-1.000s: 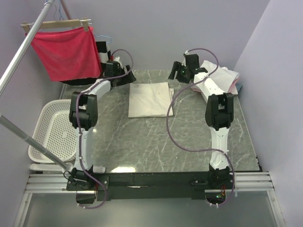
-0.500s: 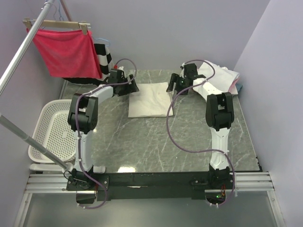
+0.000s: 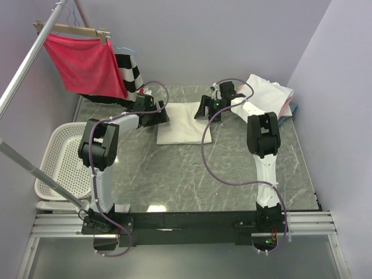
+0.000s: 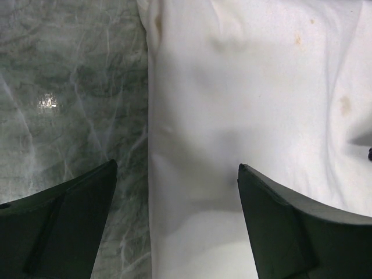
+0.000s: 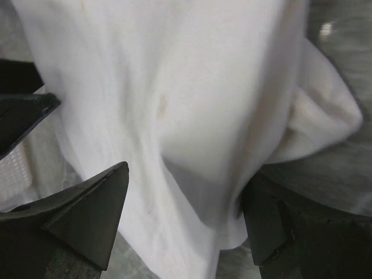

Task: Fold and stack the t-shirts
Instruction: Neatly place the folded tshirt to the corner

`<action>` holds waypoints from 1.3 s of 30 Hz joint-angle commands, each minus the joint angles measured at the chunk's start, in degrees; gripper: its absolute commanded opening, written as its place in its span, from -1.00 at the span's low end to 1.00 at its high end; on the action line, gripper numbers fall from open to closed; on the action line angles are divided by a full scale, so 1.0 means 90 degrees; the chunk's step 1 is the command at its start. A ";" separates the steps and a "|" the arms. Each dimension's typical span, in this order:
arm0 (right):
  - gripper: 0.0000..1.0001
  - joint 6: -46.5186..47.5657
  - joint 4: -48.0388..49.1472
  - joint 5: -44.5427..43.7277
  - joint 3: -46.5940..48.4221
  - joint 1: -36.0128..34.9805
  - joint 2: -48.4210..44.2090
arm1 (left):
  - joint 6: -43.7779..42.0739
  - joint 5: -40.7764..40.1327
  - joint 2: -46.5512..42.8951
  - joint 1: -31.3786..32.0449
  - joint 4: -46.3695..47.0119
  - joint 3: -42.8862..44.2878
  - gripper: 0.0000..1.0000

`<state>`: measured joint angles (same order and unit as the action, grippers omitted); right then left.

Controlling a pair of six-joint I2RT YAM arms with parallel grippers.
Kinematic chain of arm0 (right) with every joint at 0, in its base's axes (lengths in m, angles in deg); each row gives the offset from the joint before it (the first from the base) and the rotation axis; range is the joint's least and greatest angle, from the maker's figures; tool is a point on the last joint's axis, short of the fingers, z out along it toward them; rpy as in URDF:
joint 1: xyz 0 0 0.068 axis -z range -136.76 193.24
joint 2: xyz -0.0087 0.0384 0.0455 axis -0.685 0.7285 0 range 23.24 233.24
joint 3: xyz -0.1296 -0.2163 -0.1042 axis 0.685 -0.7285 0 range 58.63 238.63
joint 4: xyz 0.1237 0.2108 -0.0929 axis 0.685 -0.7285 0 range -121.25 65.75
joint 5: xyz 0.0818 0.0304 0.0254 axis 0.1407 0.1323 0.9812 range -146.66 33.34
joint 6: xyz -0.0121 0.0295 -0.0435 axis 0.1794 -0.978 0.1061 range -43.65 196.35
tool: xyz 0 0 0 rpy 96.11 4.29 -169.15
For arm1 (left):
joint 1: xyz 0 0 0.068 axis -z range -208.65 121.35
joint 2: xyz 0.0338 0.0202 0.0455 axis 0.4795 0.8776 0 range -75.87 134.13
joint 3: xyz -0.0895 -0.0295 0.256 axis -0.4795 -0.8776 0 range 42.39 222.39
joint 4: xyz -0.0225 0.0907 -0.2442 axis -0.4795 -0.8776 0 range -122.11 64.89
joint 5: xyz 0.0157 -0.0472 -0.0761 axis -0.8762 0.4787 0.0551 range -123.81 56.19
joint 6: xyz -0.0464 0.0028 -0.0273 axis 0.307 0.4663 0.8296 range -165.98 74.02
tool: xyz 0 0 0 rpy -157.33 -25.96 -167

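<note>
A folded cream t-shirt (image 3: 183, 123) lies flat at the back middle of the marble table (image 3: 192, 174). My left gripper (image 3: 164, 115) is low at its far left edge, open. In the left wrist view the shirt's (image 4: 250, 104) left edge runs between the spread fingers (image 4: 64, 215), one over stone and one over cloth. My right gripper (image 3: 203, 110) is at the far right edge, also open. In the right wrist view the shirt (image 5: 192, 87) fills the gap between the fingers (image 5: 75, 215), with a bunched fold (image 5: 325, 116) at the right. More t-shirts (image 3: 270, 93) are piled at the back right.
A red cloth on a hanger (image 3: 87, 61) and a black-and-white striped garment (image 3: 131, 70) hang from a metal rail (image 3: 29, 58) at the back left. A white basket (image 3: 61, 160) stands off the table's left side.
Both grippers have come down from the back of the table to the folded shirt's far edges. The red cloth has swung a little on its hanger.
</note>
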<state>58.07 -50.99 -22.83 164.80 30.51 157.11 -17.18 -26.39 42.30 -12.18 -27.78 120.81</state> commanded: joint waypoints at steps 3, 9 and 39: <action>0.62 0.0147 -0.0028 0.1845 0.0118 -0.0216 0.0341 | 0.0052 -0.0073 -0.0044 0.0055 -0.0298 -0.0158 0.82; 0.60 -0.0195 0.0773 0.0506 -0.0907 0.0027 -0.0497 | -0.0006 -0.0092 -0.0054 0.0133 -0.0366 -0.0128 0.82; 0.44 -0.1659 0.1437 0.0754 -0.0879 -0.1007 0.0263 | 0.0033 0.0054 -0.0200 0.0201 -0.0259 -0.0539 0.83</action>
<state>49.10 -39.51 -17.06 157.02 23.51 155.49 -17.79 -29.01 40.50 -11.13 -26.36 117.75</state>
